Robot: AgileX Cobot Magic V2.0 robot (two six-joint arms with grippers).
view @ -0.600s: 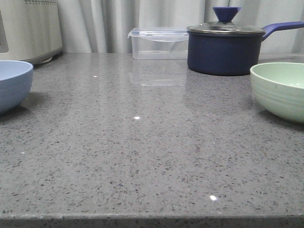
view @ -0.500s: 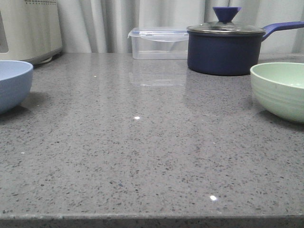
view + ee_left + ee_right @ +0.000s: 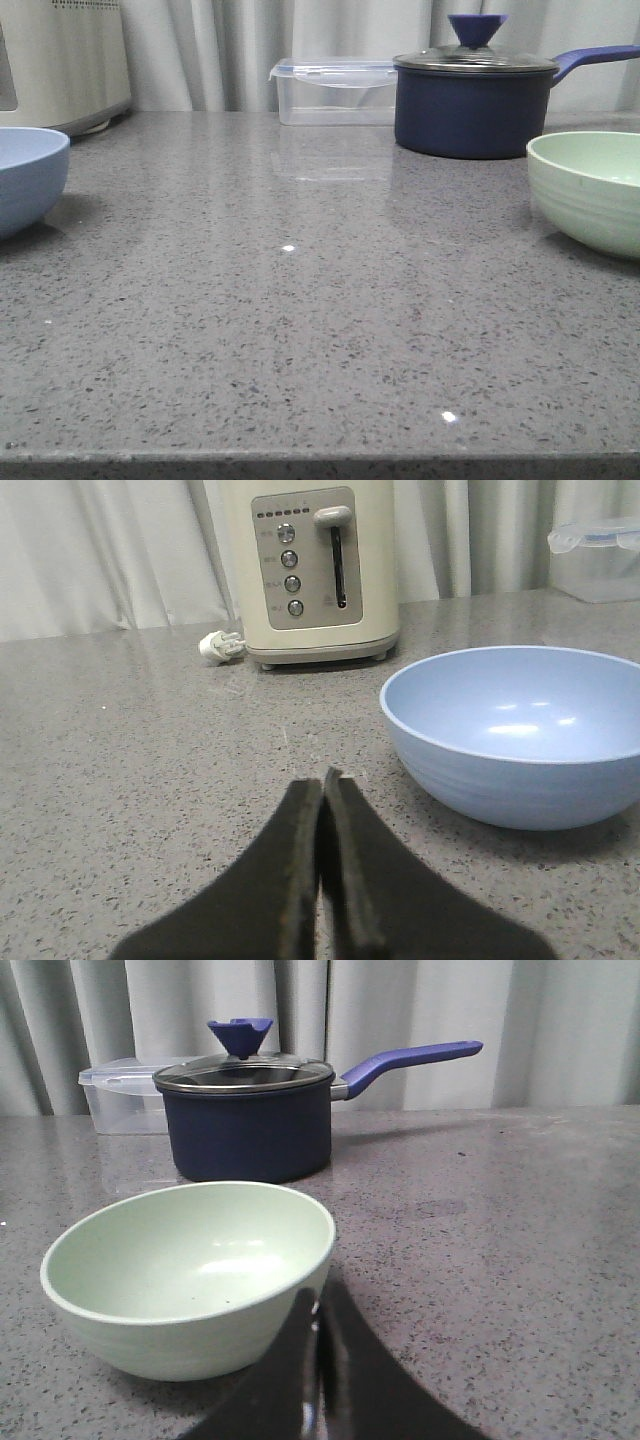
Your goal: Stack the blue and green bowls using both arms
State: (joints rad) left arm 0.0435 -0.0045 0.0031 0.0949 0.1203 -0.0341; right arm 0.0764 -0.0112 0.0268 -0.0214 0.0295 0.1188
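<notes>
The blue bowl (image 3: 28, 178) stands upright at the left edge of the grey counter; it also shows in the left wrist view (image 3: 515, 735). The green bowl (image 3: 590, 190) stands upright at the right edge and shows in the right wrist view (image 3: 190, 1272). Both bowls are empty. My left gripper (image 3: 322, 785) is shut and empty, a little short of the blue bowl and off to its side. My right gripper (image 3: 317, 1305) is shut and empty, close beside the green bowl's outer wall. Neither gripper shows in the front view.
A dark navy lidded saucepan (image 3: 475, 100) with a long handle and a clear plastic lidded box (image 3: 332, 92) stand at the back of the counter (image 3: 300, 300). A cream toaster (image 3: 312, 570) stands at the back left, its plug (image 3: 218, 645) lying beside it. Curtains hang behind.
</notes>
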